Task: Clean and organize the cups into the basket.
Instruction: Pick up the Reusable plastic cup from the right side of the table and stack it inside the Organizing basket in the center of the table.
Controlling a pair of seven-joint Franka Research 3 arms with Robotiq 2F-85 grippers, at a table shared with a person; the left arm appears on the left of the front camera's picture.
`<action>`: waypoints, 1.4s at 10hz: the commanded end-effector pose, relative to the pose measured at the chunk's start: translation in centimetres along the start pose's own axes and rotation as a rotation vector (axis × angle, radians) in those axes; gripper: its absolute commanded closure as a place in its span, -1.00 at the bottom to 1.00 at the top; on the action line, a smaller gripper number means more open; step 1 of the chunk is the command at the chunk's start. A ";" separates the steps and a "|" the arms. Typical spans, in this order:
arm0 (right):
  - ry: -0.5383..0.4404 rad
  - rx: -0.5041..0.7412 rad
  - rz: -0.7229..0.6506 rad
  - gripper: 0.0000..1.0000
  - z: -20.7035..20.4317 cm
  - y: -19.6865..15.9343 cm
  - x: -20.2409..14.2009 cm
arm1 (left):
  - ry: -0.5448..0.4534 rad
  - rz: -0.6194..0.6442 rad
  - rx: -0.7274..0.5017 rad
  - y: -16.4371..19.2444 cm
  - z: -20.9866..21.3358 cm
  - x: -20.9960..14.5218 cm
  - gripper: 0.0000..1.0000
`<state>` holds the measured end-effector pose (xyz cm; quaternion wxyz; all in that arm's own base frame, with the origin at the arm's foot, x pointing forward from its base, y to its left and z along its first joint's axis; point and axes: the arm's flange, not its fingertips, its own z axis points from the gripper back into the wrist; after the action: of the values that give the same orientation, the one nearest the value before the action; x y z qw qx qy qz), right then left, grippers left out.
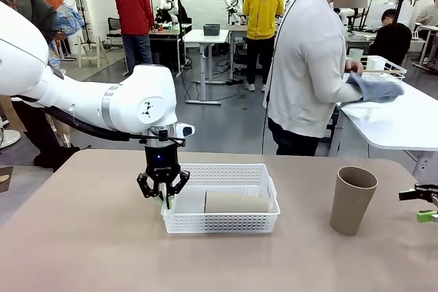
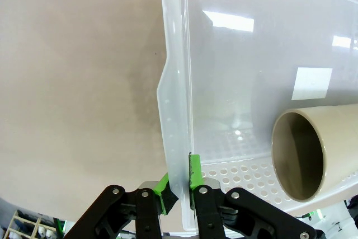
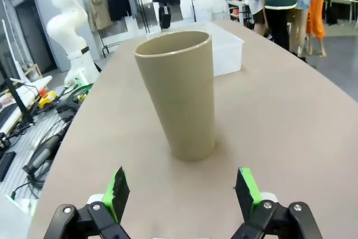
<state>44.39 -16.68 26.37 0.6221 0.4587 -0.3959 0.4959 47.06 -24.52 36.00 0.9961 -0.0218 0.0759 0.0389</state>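
Observation:
The white lattice basket (image 1: 226,222) sits mid-table, and my left gripper (image 1: 164,193) is shut on its left wall. In the left wrist view the green pads (image 2: 194,173) pinch that wall of the basket (image 2: 176,110) from both sides, the left gripper (image 2: 179,184) pointing down. One tan cup (image 1: 236,202) lies on its side inside the basket, its open mouth (image 2: 299,158) facing the gripped wall. A second tan cup (image 1: 352,200) stands upright on the table at the right. My right gripper (image 1: 426,204) is open at the table's right edge, its fingers (image 3: 180,194) spread wide just short of that cup (image 3: 180,93).
A person stands beyond the far edge, turned to a white side table (image 1: 397,121), holding a grey cloth (image 1: 376,90). A wire basket (image 1: 387,66) sits on that side table. The tan tabletop (image 1: 89,237) is bare around the basket and the upright cup.

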 end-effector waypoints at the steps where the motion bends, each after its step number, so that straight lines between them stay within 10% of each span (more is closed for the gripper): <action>1: 0.032 -0.013 0.019 -1.00 -2.8 -1.7 -0.4 | -0.006 -0.001 -0.002 -0.1 0.1 0.0 1.00; 14: -0.038 0.207 0.135 -1.00 -13.1 -3.0 -0.7 | -0.006 -0.001 -0.002 -0.1 0.1 0.0 1.00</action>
<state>47.35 -5.21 22.17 0.5442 0.4991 -0.3703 0.5636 47.06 -24.52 35.99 0.9961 -0.0218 0.0759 0.0389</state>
